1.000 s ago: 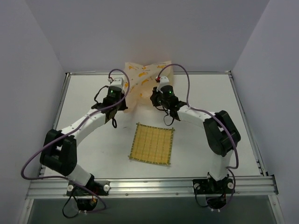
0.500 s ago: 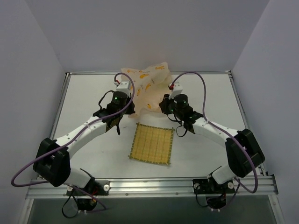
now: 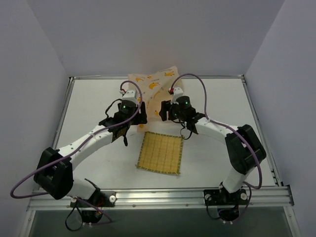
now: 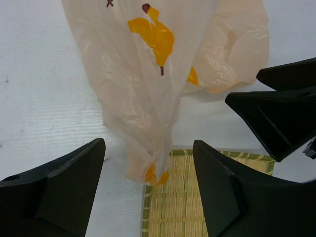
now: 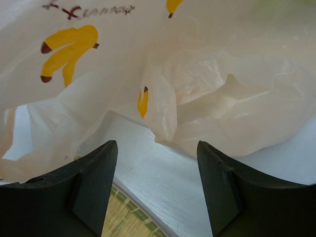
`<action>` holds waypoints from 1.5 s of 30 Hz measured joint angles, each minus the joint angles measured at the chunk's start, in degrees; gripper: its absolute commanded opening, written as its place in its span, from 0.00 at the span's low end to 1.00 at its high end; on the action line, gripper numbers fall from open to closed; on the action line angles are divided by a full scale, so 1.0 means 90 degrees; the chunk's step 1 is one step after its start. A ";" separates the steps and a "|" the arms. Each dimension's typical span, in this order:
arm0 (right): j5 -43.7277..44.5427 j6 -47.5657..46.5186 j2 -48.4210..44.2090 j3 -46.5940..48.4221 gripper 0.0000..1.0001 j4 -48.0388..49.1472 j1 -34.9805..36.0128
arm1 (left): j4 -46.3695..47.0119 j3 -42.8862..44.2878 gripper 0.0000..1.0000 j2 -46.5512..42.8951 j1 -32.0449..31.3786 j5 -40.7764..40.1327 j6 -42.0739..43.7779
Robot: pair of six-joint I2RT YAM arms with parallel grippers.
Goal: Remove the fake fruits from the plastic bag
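The plastic bag [image 3: 150, 81], at 12 o'clock on the counter [image 3: 222, 98], is flanked by left gripper [image 4: 148, 145] and right gripper [image 5: 157, 145], fingers spread wide, holding nothing. Gripping it is judged next.

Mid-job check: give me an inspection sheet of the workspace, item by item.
Surface: white table, flat and matte.
Job's things: plastic bag crumpled at the far middle, its twisted end reaching the mat's edge; fake fruits not visible outside it.
Clutter: yellow woven mat at the centre; nothing else seen.
Grippers: left gripper open, straddling the bag's twisted end; right gripper open, facing the bag.
Cables: purple cables looped along both arms.
Surroundings: plain walls on three sides; metal rail at the near edge.
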 measured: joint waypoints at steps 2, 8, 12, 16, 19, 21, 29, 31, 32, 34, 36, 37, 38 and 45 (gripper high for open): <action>-0.0002 0.0005 0.0209 0.0039 0.58 0.0002 0.0000 | -0.0070 -0.0056 0.73 -0.0078 -0.0022 -0.0061 -0.0027; 0.0022 0.0002 0.0517 0.0068 0.52 -0.0002 0.0007 | -0.0255 -0.0571 0.81 -0.0415 -0.0041 -0.0029 -0.0170; 0.0017 -0.0007 0.0736 0.0238 0.48 -0.0002 0.0010 | -0.0289 -0.0869 0.81 -0.0447 -0.0109 0.0126 -0.0211; 0.0022 -0.0002 0.0765 0.0265 0.58 -0.0002 0.0036 | -0.0087 -0.0998 0.81 -0.0279 -0.0172 0.0284 -0.0216; 0.0024 -0.0032 0.0823 0.0359 0.65 -0.0010 0.0041 | 0.0291 -0.0998 0.77 0.0032 -0.0189 0.0323 -0.0219; 0.0024 -0.0095 0.0872 0.0474 0.66 -0.0085 0.0041 | 0.0495 -0.0988 0.75 0.0250 -0.0189 0.0313 -0.0216; 0.0029 -0.0323 0.1037 0.0899 0.56 -0.0352 0.0041 | 0.0797 -0.0872 0.32 0.0857 -0.0189 0.0182 -0.0206; 0.0053 -0.0338 0.1132 0.0896 0.45 -0.0374 0.0041 | 0.0872 -0.0872 0.17 0.0857 -0.0189 0.0114 -0.0223; 0.0058 -0.0340 0.1180 0.0896 0.44 -0.0386 0.0041 | 0.0908 -0.0872 0.13 0.0857 -0.0189 0.0080 -0.0233; 0.0049 -0.0333 0.1282 0.0896 0.35 -0.0406 0.0041 | 0.0937 -0.0872 0.06 0.0850 -0.0189 0.0027 -0.0202; 0.0002 -0.0381 0.1372 0.0901 0.19 -0.0457 0.0041 | 0.0952 -0.0872 0.03 0.0821 -0.0189 -0.0019 -0.0187; -0.0012 -0.0401 0.1411 0.0918 0.02 -0.0503 0.0041 | 0.0947 -0.0872 0.02 0.0789 -0.0189 -0.0034 -0.0182; -0.0029 -0.0442 0.1450 0.0940 0.00 -0.0542 0.0039 | 0.0945 -0.0872 0.02 0.0729 -0.0189 -0.0056 -0.0170; 0.0034 -0.0420 0.1134 0.0976 0.00 -0.0775 -0.0136 | 0.0906 -0.0920 0.02 -0.0168 -0.0194 -0.0080 -0.0129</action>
